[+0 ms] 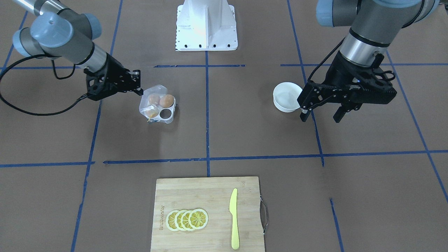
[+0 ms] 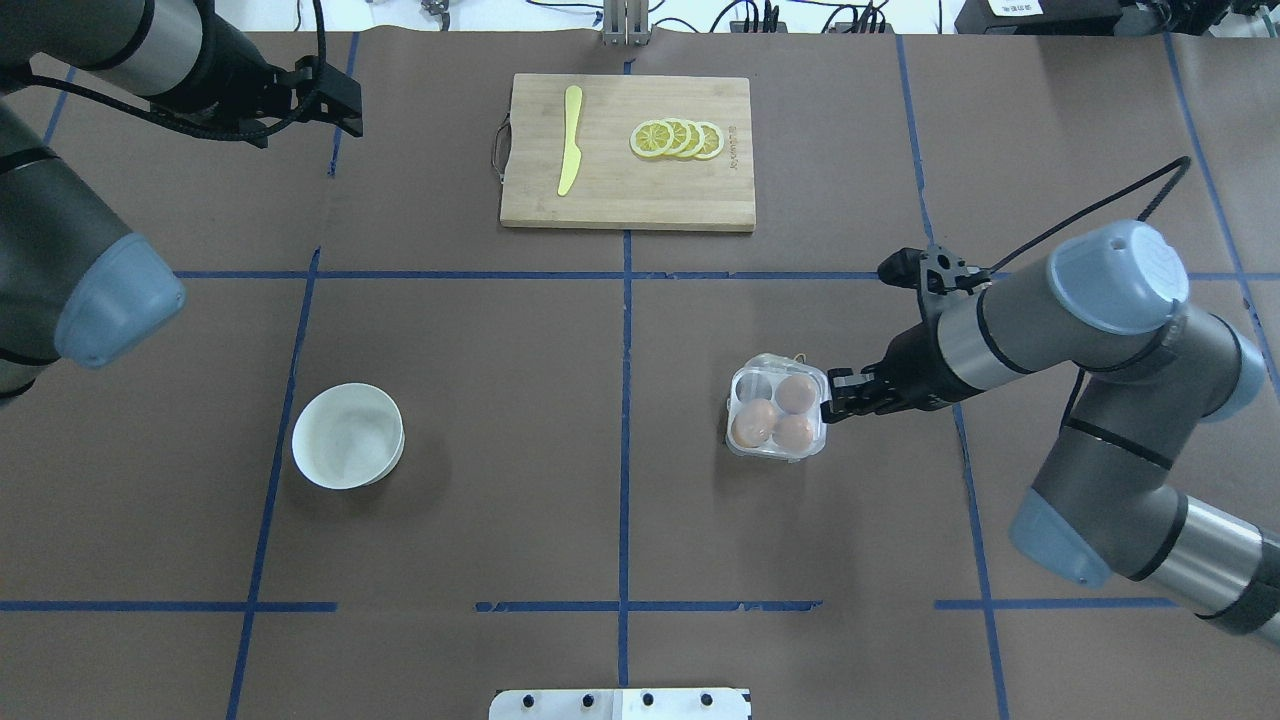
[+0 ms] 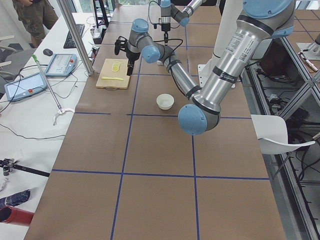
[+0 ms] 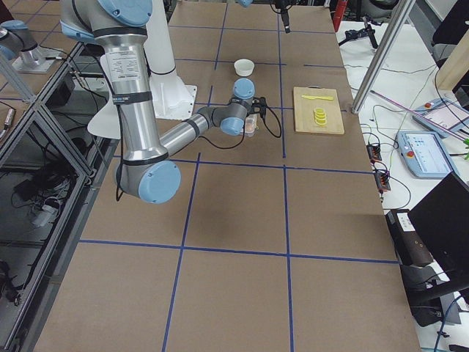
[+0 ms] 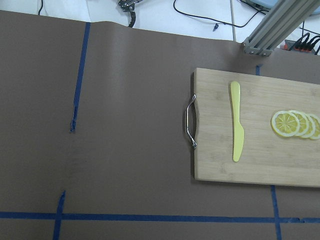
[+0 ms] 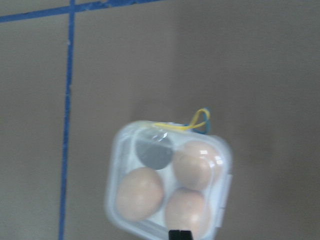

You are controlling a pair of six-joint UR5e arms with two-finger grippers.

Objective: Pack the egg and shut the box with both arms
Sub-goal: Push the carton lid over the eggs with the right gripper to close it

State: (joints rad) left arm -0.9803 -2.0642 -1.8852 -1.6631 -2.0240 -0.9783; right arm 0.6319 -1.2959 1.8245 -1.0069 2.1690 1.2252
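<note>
3 eggs [image 2: 797,392], 1 box [image 2: 741,382], 1 bowl [image 2: 347,436]

Clear four-cup box [image 2: 752,386] holds three brown eggs [image 2: 797,392].

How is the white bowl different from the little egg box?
The bowl is round and solid white; the box is squarish and see-through. The bowl is empty; the box holds three brown eggs, with one cup bare. The bowl sits on the robot's left side; the box sits on its right side, with the right gripper at its edge. Both rest on the brown table.
</note>
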